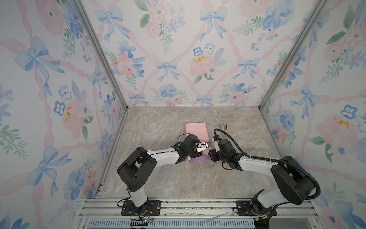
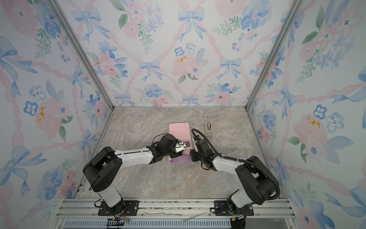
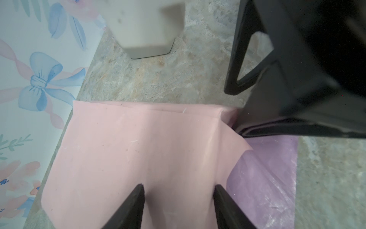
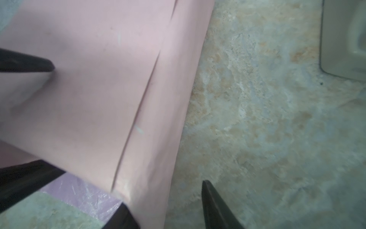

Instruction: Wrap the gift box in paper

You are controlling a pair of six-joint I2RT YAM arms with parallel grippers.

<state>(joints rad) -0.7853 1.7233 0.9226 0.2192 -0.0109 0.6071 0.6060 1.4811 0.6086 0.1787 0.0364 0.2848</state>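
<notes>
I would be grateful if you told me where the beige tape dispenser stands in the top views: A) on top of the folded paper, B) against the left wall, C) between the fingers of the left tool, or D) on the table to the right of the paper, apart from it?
D: in both top views the tape dispenser stands on bare table, with a gap between it and the right edge of the paper.

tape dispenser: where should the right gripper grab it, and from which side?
Pinch the tape dispenser across its narrow width, at mid-body, coming down from above. In both top views it stands upright, long axis pointing away from the robot, both long flat sides free and apart from the paper. The right gripper looks nearest.
</notes>
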